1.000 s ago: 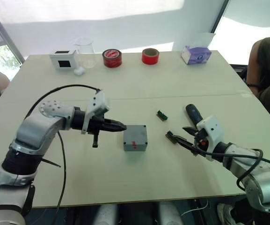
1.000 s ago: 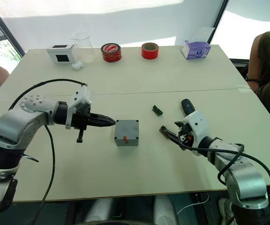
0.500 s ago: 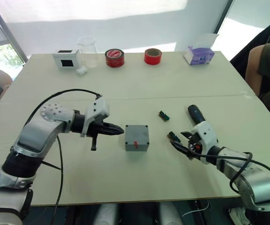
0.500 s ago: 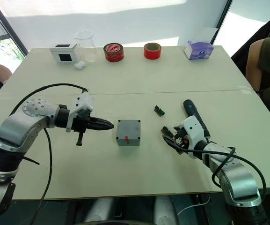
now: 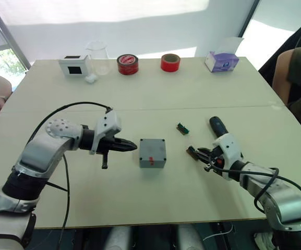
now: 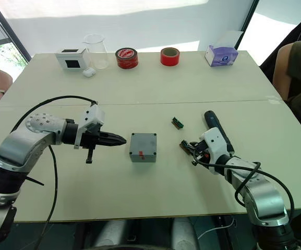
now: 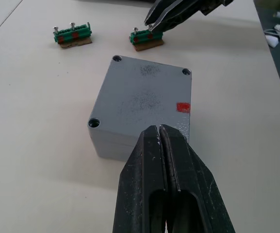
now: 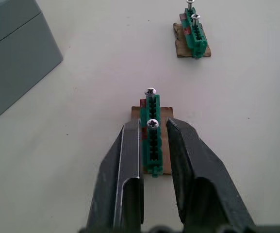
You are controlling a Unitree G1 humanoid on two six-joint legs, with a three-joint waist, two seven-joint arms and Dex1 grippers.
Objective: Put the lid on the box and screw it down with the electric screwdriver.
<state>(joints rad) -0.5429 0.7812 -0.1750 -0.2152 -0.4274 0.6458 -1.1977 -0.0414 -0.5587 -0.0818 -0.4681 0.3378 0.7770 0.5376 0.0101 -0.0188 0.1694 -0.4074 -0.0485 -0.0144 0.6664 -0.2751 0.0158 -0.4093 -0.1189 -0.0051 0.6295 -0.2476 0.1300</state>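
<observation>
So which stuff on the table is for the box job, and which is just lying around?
For the job:
- grey box
- electric screwdriver
- green screw holders, probably, since they carry screws

Just lying about:
- white box with black screen
- clear beaker
- red tape rolls
- purple tissue box

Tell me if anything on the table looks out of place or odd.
Nothing looks spilled or damaged. The box sits upright with its lid on. Two small green screw holders lie loose beside it, and the electric screwdriver lies flat behind the right gripper.
</observation>
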